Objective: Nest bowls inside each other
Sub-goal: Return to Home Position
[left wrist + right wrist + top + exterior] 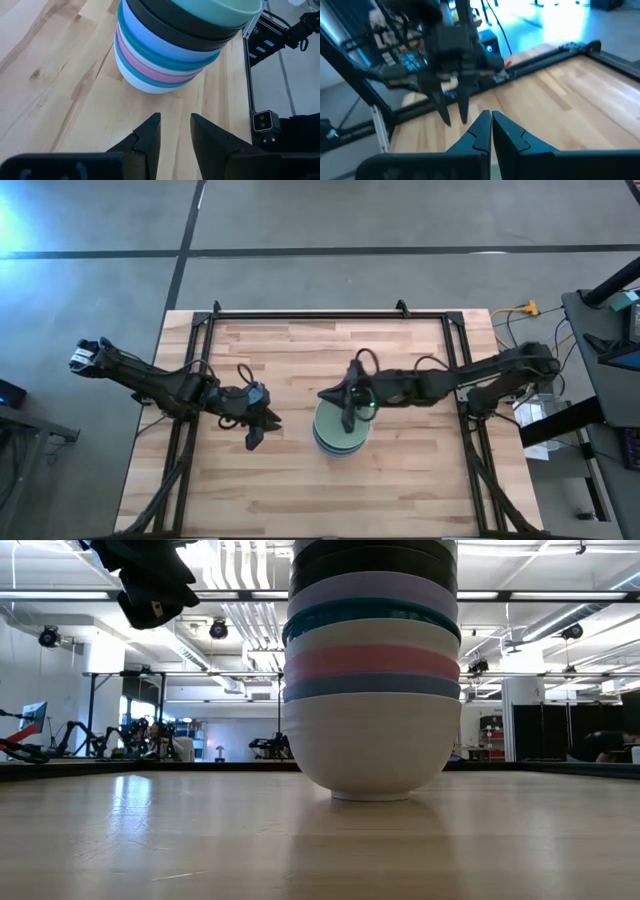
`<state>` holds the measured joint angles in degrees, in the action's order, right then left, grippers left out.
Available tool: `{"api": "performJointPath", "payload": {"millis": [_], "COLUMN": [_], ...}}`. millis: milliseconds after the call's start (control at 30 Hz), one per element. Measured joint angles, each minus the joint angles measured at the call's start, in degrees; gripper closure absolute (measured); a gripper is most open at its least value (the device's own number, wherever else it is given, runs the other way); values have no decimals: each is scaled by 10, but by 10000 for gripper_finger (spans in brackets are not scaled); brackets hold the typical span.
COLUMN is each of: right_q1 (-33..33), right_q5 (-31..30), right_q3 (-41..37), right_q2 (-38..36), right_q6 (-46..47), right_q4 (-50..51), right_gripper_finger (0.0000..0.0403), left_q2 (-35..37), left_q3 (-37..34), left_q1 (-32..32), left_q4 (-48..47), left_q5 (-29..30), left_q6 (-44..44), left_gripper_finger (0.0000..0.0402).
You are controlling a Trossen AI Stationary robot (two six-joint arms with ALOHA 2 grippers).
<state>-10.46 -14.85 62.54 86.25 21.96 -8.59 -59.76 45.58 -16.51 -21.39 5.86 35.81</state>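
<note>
Several bowls stand nested in one stack (338, 438) near the table's middle, its white bottom bowl resting on the wood (370, 690). Above that come blue, pink, white, teal, lavender and black bowls, with a pale green one on top (175, 45). My left gripper (255, 438) hangs open above the table just left of the stack, fingers pointing toward it (175, 122). It also shows in the low view (150, 585) and the right wrist view (452, 112). My right gripper (347, 418) is shut over the stack's top (490, 119); no touch shows.
Bare wooden table top (300, 360) lies all around the stack. A black metal frame (330, 314) runs along the far edge and both sides. Cables and equipment (560, 390) sit beyond the table's right edge.
</note>
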Motion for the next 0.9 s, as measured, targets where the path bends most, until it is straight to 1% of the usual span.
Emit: {"api": "performJointPath", "payload": {"millis": [167,300,367,433,533,567,633,733,800,900], "right_q1": [-1,-6,-6,-6,0,6,21,56,90,165], "right_q5": [-2,-27,-32,-34,-33,-31,-24,27,75,146], "right_q3": [-36,-100,-145,-194,-249,-257,-260,-235,-215,-195], "right_q2": [-78,-164,-208,-245,-280,-287,-295,-288,-276,-276], "right_q6": [9,43,49,51,50,50,50,43,38,41], "right_q4": [25,-4,-67,-166,-314,-349,-357,-326,-324,-326], "right_gripper_finger": [394,394,394,394,394,394,394,394,394,394], "left_q2": [14,47,71,96,133,145,168,194,211,239], "left_q3": [3,1,-1,-5,-17,-22,-35,-49,-50,-51], "left_q1": [0,0,0,0,4,9,25,60,88,126], "left_q4": [16,78,94,96,129,156,220,283,286,283], "left_q5": [11,44,74,113,157,156,134,86,71,64], "left_q6": [-2,-22,-43,-63,-94,-107,-129,-139,-142,-167], "left_gripper_finger": [311,311,311,311,311,311,311,311,311,311]}}
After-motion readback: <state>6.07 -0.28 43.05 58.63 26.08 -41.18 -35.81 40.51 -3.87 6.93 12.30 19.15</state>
